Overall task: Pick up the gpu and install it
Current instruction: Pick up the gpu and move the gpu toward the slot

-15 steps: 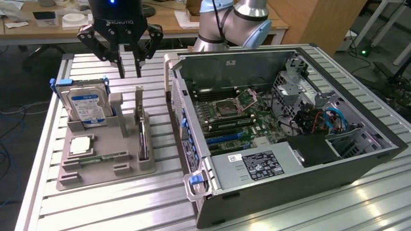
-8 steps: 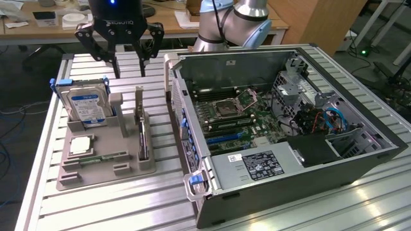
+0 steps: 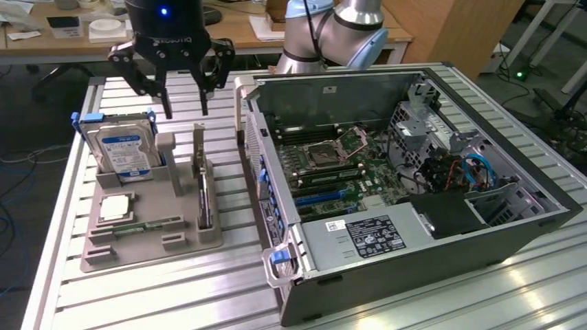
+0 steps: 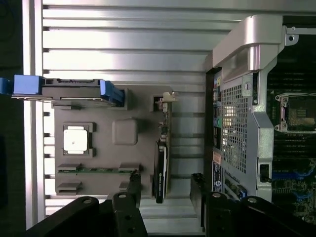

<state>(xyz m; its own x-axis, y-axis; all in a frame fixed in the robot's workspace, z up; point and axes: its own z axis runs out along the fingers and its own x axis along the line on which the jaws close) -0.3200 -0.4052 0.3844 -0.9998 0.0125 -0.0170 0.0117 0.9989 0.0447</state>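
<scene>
table: slatted aluminium bench (image 3: 183, 289) carried everything, with office desks behind it.
computer case: open tower (image 3: 513, 227) lay on its side at the exterior view's right, motherboard (image 3: 339, 165) facing up; its near wall stood just beside the tray.
tray: grey parts holder (image 3: 137, 254) lay flat at the exterior view's left.
gripper: black two-finger gripper (image 3: 186, 110) hung above the tray with its jaws spread wide and nothing in them; in the wrist view the fingers stood either side of the card's line.
hard drive: blue-labelled drive (image 3: 124, 151) stood upright in its slot, near the card but apart from it.
gpu: thin green card (image 3: 203, 196) stood on edge in the tray slot nearest the case, silver bracket at the far end.
handling: judged light and stiff but fragile, with a cooler on one face; probably best pinched across the flat faces near mid-length.
in the way: the case wall on one side and the tray's upright post (image 3: 168, 146) on the other left little room.
cpu: square chip (image 3: 117, 206) lay flat, well clear.
memory stick: narrow strip (image 3: 147, 225) lay in its groove.
</scene>
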